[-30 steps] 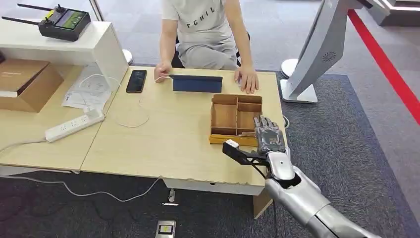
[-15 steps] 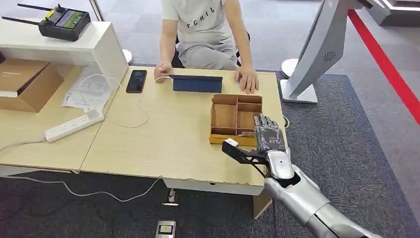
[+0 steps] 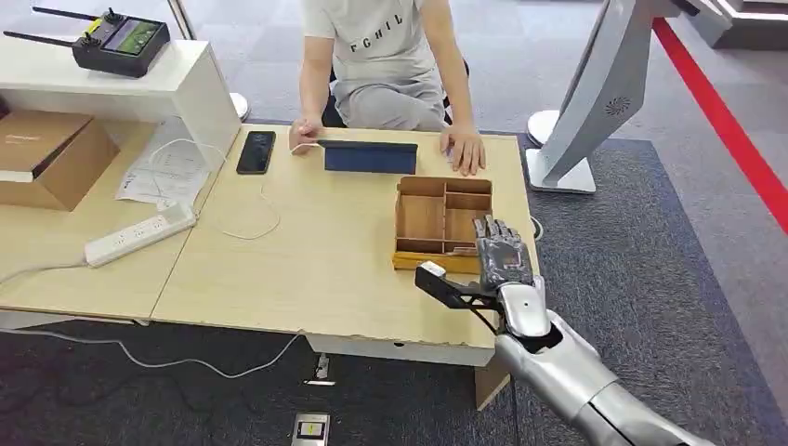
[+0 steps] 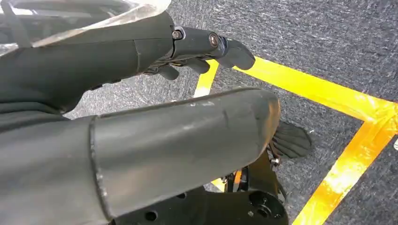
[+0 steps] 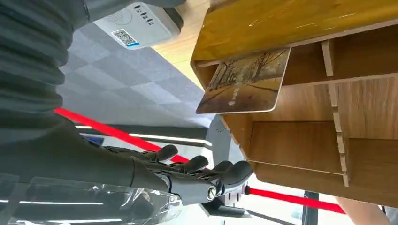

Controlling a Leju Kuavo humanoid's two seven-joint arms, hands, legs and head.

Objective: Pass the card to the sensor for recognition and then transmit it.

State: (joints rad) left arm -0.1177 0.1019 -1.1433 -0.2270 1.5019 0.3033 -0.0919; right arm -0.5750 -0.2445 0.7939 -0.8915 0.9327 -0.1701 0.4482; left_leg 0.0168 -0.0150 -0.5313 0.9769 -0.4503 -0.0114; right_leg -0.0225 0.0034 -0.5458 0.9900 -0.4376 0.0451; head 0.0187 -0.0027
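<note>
Where the right wrist looks, the card [image 5: 244, 84] leans in the tray [image 5: 300, 28]

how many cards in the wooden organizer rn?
1 visible: a card printed with a tree scene, standing in the wooden organizer's compartment nearest the right hand. The head view looks into the other compartments and no cards stand out; more may be hidden.

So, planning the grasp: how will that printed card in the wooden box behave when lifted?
The thin tree-printed card probably stays stiff and light. It looks glossy, so may slip. It leans on the wooden divided box, likely tipping if nudged.
</note>
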